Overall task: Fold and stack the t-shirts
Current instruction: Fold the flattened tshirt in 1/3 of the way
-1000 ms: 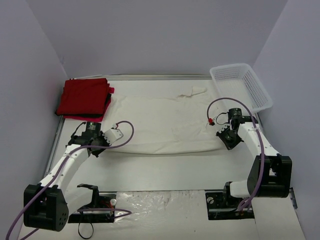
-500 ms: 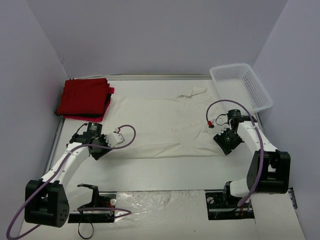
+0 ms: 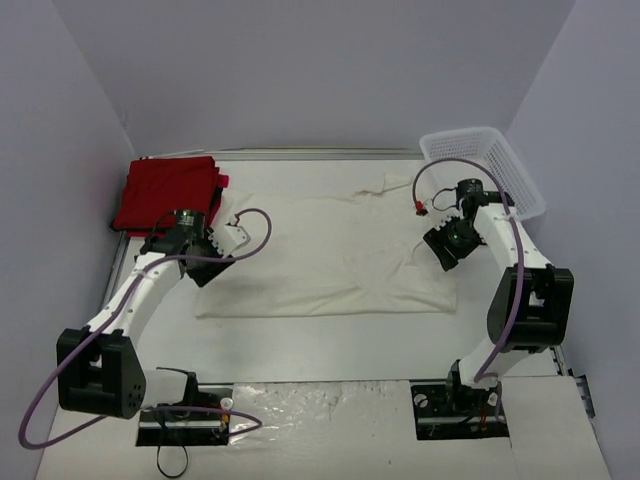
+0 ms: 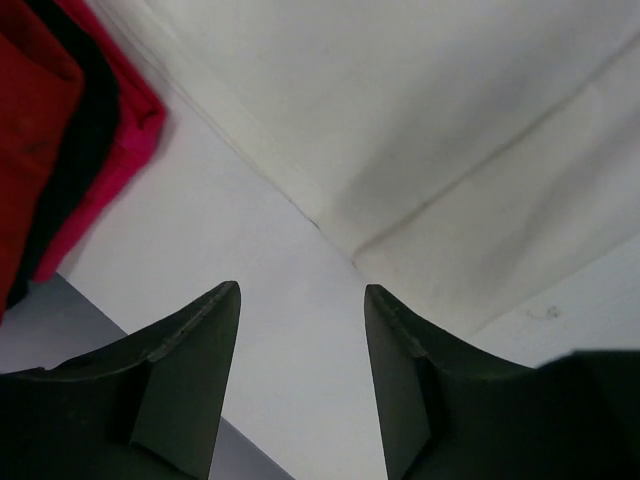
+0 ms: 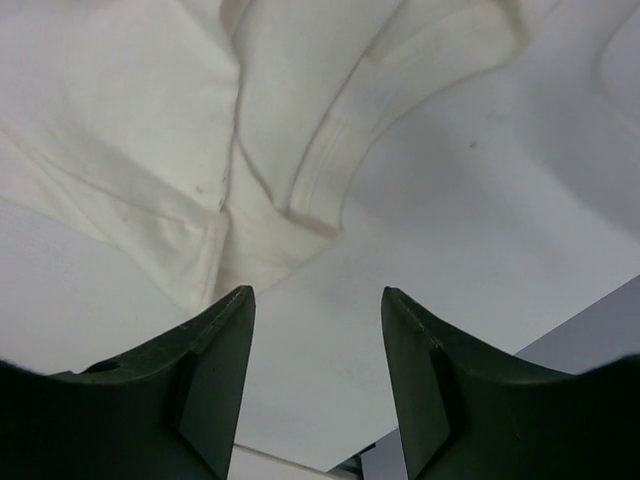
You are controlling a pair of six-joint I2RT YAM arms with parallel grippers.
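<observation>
A large cream-white t-shirt [image 3: 330, 255] lies spread broad and mostly flat across the middle of the table. Bright red t-shirts [image 3: 168, 192] sit stacked at the far left. My left gripper [image 3: 207, 270] hovers open at the cream shirt's left end. In the left wrist view this gripper [image 4: 300, 300] has only bare table between its fingers, with the cream t-shirt [image 4: 450, 120] ahead to the right and the red t-shirts [image 4: 40, 110] to the left. My right gripper [image 3: 446, 256] stands open at the shirt's right end. In the right wrist view this gripper [image 5: 318, 300] is empty, just short of the cream t-shirt [image 5: 130, 120].
A white mesh basket [image 3: 488, 172] stands at the back right, close behind the right arm. One sleeve [image 3: 392, 183] of the cream shirt sticks out toward the back wall. Side walls close in the table on the left and right.
Both grippers have opened and let go of the cream shirt's ends. Both arms have moved toward the back of the table. The shirt now lies flatter and wider.
</observation>
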